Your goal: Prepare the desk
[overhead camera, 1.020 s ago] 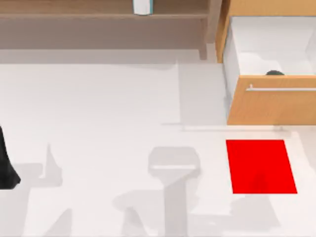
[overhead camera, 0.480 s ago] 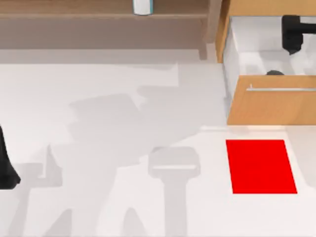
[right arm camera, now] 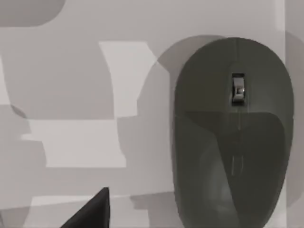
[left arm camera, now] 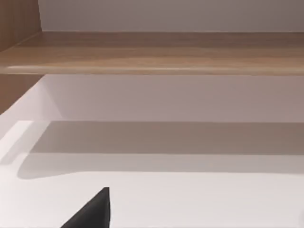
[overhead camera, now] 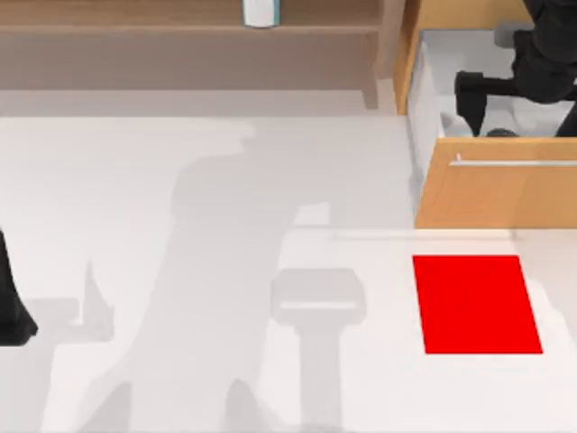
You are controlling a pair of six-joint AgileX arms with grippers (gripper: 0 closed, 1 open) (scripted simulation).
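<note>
Desk (overhead camera: 162,180): broad white top, mostly bare, crossed by grey arm shadows; light-wood shelf unit (overhead camera: 180,23) along the far edge, light-wood drawer (overhead camera: 487,194) at the far right.
Right gripper (overhead camera: 473,95): over the open drawer's white inside, pointed down; spread or closed, cannot tell.
Computer mouse (right arm camera: 232,133): dark grey with a scroll wheel, flat on the drawer floor; large and close beneath the right wrist camera, off to one side of centre; in the top view a dark sliver (overhead camera: 502,133) just behind the drawer front. Not gripped as far as the views show.
Drawer front: pulled out toward the near side, thin silver bar handle (overhead camera: 514,163) across it.
Red mat (overhead camera: 476,303): small rectangle on the desk just in front of the drawer, nothing on it.
Shelf item: small white and teal container (overhead camera: 260,11) on the shelf, well apart from the drawer.
Left gripper (overhead camera: 13,311): parked at the desk's left edge, idle; grip state cannot be told.
Done so far: drawer open, right arm positioned above the mouse.
Left to do, by judgement: close on the mouse, lift it clear of the drawer, likely set it on the red mat; perhaps shut the drawer afterward.
Progress: early to middle, main transfer not yet begun.
</note>
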